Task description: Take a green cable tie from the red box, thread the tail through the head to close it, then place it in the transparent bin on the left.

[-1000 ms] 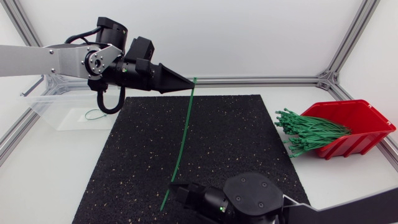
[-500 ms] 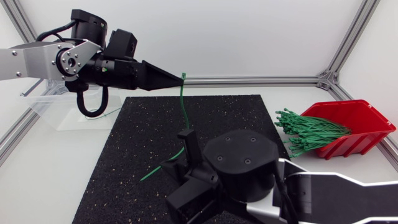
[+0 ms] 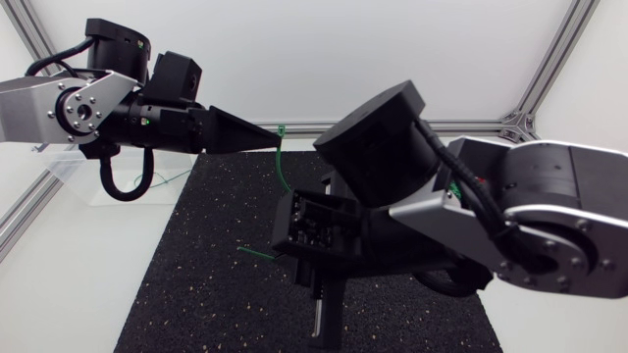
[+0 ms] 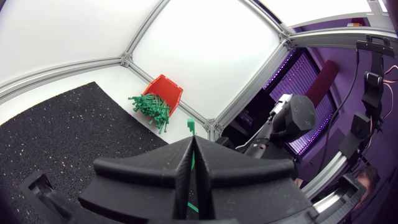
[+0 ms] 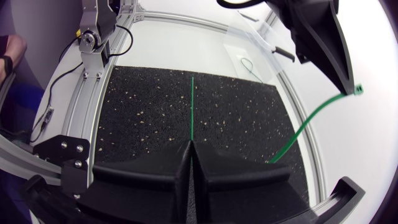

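Tie (image 3: 281, 157) spans both grippers above the mat (image 3: 186, 265), just above centre of the head view. Left gripper (image 3: 270, 137), fingers pressed together, pinches it just below its head. Right gripper (image 5: 191, 144), likewise closed, pinches it near the tail. Red box (image 4: 166, 87) sits well apart.

A bright green cable tie (image 3: 280, 157) crosses the frame's centre over the mat (image 3: 196, 265), black with pale flecks, on a white counter (image 3: 78, 275). The left hand (image 3: 269, 139) and right hand (image 5: 191, 145) are matte black. Mid-frame in the left wrist view, the red box (image 4: 169, 92) holds green ties (image 4: 149, 106).
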Motion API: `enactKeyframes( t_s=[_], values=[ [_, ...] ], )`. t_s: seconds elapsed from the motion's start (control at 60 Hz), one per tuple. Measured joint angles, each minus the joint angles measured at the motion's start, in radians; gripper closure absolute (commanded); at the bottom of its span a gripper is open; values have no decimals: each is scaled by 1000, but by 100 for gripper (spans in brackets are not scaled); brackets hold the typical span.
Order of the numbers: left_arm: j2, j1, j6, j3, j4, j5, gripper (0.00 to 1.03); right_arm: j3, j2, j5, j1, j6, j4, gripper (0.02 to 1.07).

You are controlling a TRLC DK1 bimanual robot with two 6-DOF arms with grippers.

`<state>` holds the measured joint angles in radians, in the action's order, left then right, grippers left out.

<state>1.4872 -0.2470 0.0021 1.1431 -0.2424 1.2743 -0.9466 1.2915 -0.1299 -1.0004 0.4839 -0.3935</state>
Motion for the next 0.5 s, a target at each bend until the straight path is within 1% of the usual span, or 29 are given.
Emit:
enactKeyframes(
  t_s=[0.117,0.3,0.367,0.5],
  values=[
    [-1,-5,0,-8,0,-2,100,-33,17,3,0,-85,-111,101],
    [-2,-17,0,-17,-1,-13,100,-49,18,10,-5,-187,-209,102],
    [-2,-18,0,-17,-1,-18,100,-54,-2,13,18,-232,-206,102],
    [-10,-19,0,-21,-1,-20,100,-76,-83,30,124,-287,-183,101]
  ],
)
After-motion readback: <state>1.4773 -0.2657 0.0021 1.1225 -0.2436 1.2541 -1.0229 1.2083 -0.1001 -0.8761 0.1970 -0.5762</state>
